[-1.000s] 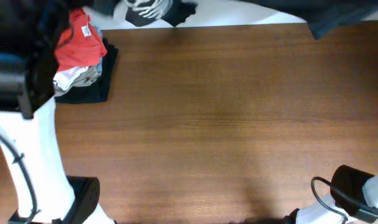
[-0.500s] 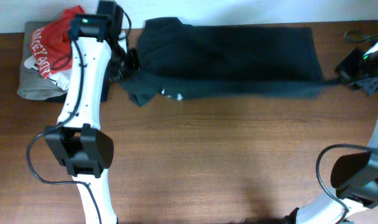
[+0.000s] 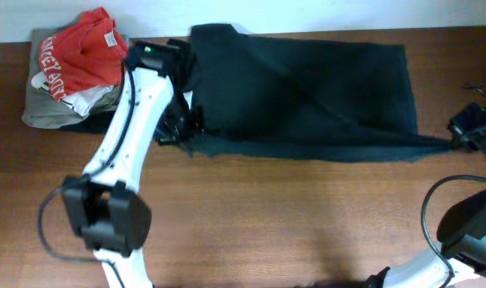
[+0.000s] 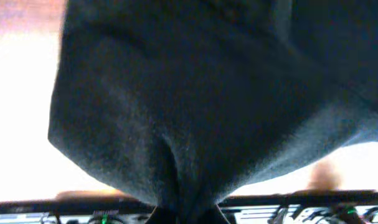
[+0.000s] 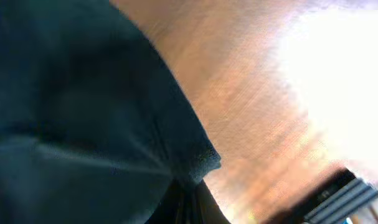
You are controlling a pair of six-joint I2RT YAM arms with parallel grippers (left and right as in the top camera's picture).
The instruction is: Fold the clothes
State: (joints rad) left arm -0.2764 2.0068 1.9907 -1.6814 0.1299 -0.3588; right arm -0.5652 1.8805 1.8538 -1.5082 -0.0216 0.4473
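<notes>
The clothes, one dark navy-black T-shirt (image 3: 307, 92), hang stretched left to right across the back half of the wooden table (image 3: 275, 216). My left gripper (image 3: 186, 134) is shut on the shirt's left end, where the cloth bunches. My right gripper (image 3: 457, 141) is shut on the shirt's right corner, which is pulled to a thin point. In the left wrist view the dark fabric (image 4: 195, 93) fills the frame and narrows into my left gripper (image 4: 189, 214). In the right wrist view a hemmed corner (image 5: 198, 158) runs into my right gripper (image 5: 187, 202). No lettering or label shows.
A pile of other garments sits at the back left corner: a red shirt (image 3: 78, 56) with white lettering on top of a beige-grey garment (image 3: 42, 108). My left arm (image 3: 122, 152) crosses the table beside this pile. The right arm's base (image 3: 467, 224) stands at the front right.
Both grippers have come toward the front of the table with the shirt between them. The shirt now shows wider and flatter, and its right corner is drawn out further right.
</notes>
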